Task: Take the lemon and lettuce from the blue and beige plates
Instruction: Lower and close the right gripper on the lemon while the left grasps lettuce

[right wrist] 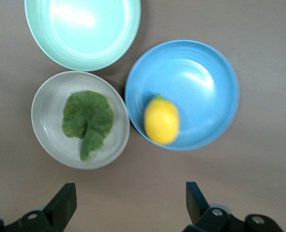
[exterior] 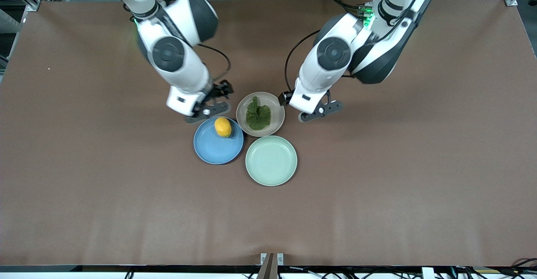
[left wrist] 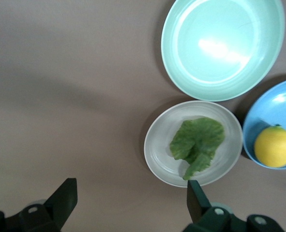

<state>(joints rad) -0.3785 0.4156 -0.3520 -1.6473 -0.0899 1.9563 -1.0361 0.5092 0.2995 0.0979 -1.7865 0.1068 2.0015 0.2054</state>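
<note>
The lemon [exterior: 222, 127] lies on the blue plate [exterior: 212, 149], at the edge next to the beige plate [exterior: 277, 110]. The lettuce [exterior: 257, 114] lies flat in the beige plate. My right gripper [exterior: 207, 112] hangs open and empty over bare table beside the blue plate. Its wrist view shows the lemon [right wrist: 161, 120], the blue plate [right wrist: 201, 82], the lettuce [right wrist: 87, 120] and the beige plate [right wrist: 46, 121] ahead of the open gripper [right wrist: 130, 193]. My left gripper [exterior: 321, 111] hangs open and empty over bare table beside the beige plate. Its wrist view shows the lettuce [left wrist: 198, 142], the beige plate [left wrist: 157, 154] and the lemon [left wrist: 274, 146].
An empty mint-green plate [exterior: 271, 160] touches the beige plate and lies nearer to the front camera than the other two do. It also shows in the left wrist view [left wrist: 222, 46] and the right wrist view [right wrist: 82, 31]. Brown table [exterior: 398, 165] spreads all around the three plates.
</note>
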